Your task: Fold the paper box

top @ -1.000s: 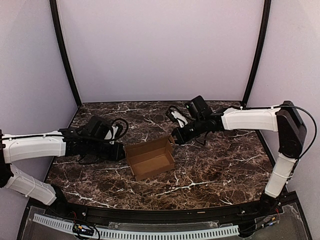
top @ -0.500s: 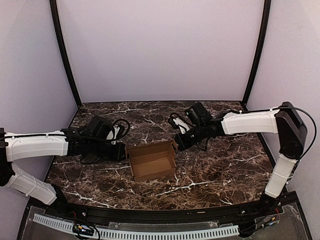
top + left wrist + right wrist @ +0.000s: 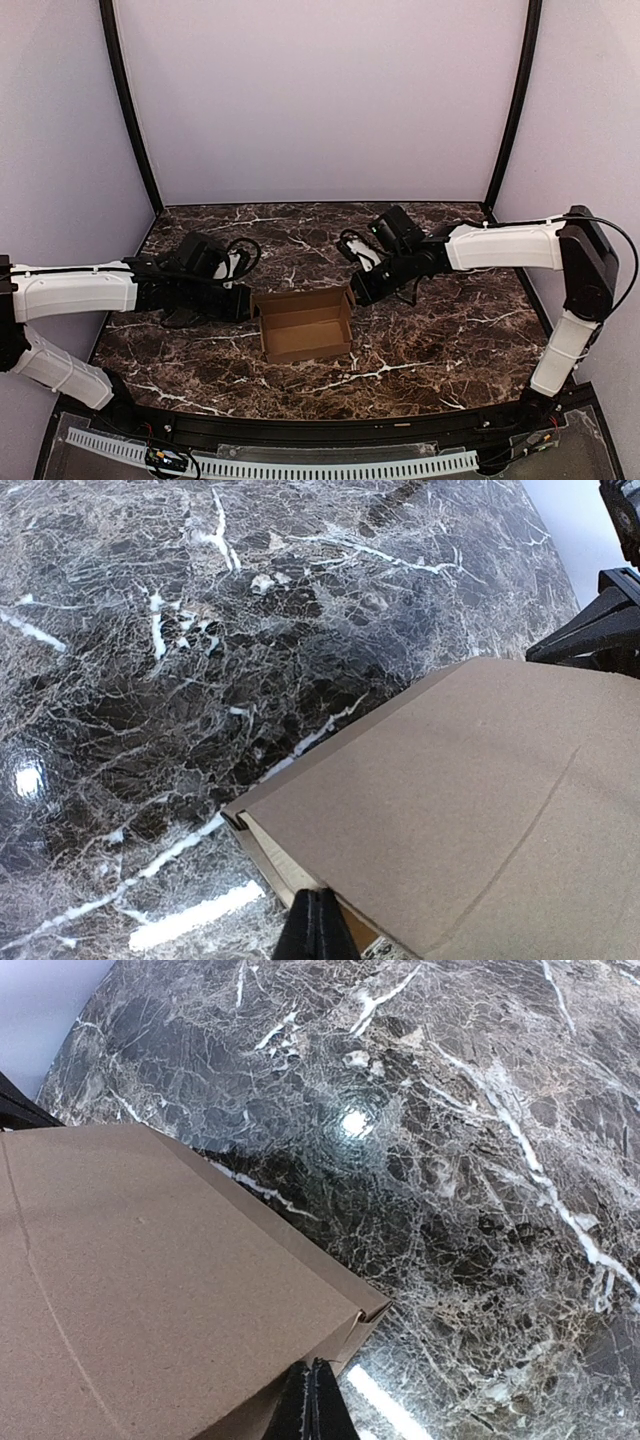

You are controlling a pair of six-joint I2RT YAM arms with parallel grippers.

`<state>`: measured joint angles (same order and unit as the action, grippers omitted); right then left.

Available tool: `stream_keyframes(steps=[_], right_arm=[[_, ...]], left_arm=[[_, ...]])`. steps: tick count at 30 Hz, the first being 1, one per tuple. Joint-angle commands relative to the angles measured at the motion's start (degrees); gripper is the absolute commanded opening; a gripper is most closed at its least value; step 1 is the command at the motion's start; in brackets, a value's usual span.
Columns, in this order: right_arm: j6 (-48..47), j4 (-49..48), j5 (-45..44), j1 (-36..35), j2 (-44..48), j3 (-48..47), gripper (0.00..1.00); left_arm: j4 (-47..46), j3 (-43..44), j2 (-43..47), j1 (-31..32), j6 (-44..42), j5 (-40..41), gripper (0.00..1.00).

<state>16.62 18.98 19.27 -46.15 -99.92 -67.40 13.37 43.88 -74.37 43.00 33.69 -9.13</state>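
Bracketing the paper box (image 3: pixel 305 325) from both ends with closed claws

Mid-table, the paper box sits as an open-topped brown tray on the dark marble table (image 3: pixel 440 345), walls upright and hollow side up. Its long axis runs left to right across the overhead view, slightly skewed, so each short end faces one arm. The left claw (image 3: pixel 244 303) meets the left end near its far corner. The right claw (image 3: pixel 354 289) meets the right end, also at the far corner. Neither arm is plainly nearer: each tip is touching or just beside its own end wall.

Both claws are pinched fully together, the fingers forming one narrow black point. In each wrist view that point lies at the bottom edge, with a broad cardboard face just ahead and a corner of the box close by. I cannot tell whether a thin lip of card is caught between the fingers or the closed tips only press against the wall.

My reading is that the box is being steadied or squared up between the two tips. The coming move turns on that end-to-end line. Pushes along the long axis meet each other through the box, whereas a push across it from the far corners would likely swing the light carton toward the near edge
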Motion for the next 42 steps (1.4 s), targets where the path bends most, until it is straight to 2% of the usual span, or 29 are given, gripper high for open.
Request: stream_keyframes(steps=[1,15,23,36,42], right_arm=[[0.6,1.3,0.2,-1.5,2.0,0.9,0.00],[-1.0,8.5,-4.7,-1.7,2.1,0.6,0.00],[-1.0,8.8,-3.8,-1.7,3.0,1.1,0.00],[-0.3,7.8,3.7,-1.7,4.7,0.0,0.00],[0.3,8.1,3.4,-1.7,4.2,1.1,0.00]], left_arm=[[-2.4,-0.9,0.6,0.1,0.1,-1.7,0.01],[-3.1,-1.0,0.7,0.1,0.0,-1.9,0.01],[-3.4,-1.2,0.9,0.1,0.0,-2.0,0.01],[-3.8,-1.6,1.1,0.1,0.2,-2.5,0.01],[-4.2,-1.8,1.2,0.1,0.3,-2.7,0.01]])
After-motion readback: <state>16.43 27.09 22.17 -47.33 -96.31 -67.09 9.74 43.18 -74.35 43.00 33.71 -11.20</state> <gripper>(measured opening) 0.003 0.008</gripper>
